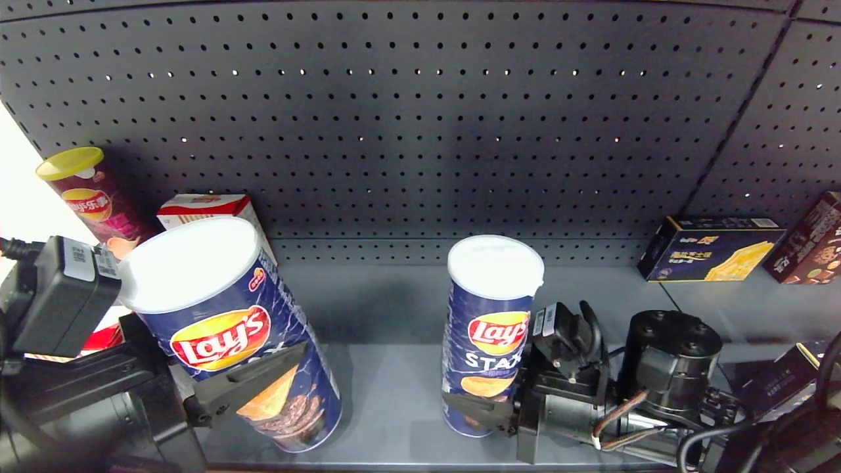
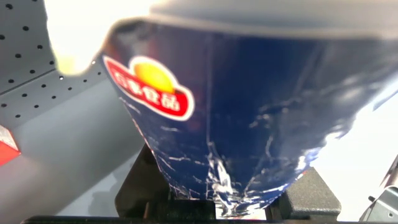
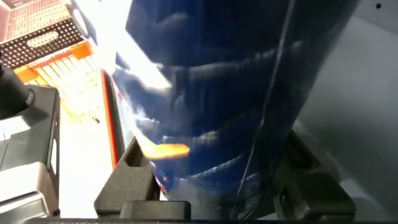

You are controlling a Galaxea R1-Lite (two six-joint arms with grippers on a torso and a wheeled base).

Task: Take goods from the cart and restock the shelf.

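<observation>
Two blue chip cans with white lids are in my grippers over the grey shelf (image 1: 394,387). The left can (image 1: 223,328) is tilted, lid toward me, its base low near the shelf's front edge. My left gripper (image 1: 263,387) is shut on the middle of that can (image 2: 249,112), a finger (image 2: 143,186) on each side. The right can (image 1: 489,335) stands upright at mid shelf, base at the surface. My right gripper (image 1: 483,404) is shut on its lower part (image 3: 230,93), where a dark finger (image 3: 127,180) presses its side.
A purple can with a yellow lid (image 1: 92,197) and a red-and-white box (image 1: 210,207) stand at the back left. A dark blue and yellow box (image 1: 713,248) and a brown box (image 1: 811,240) sit at the back right. The pegboard wall (image 1: 420,118) closes the back.
</observation>
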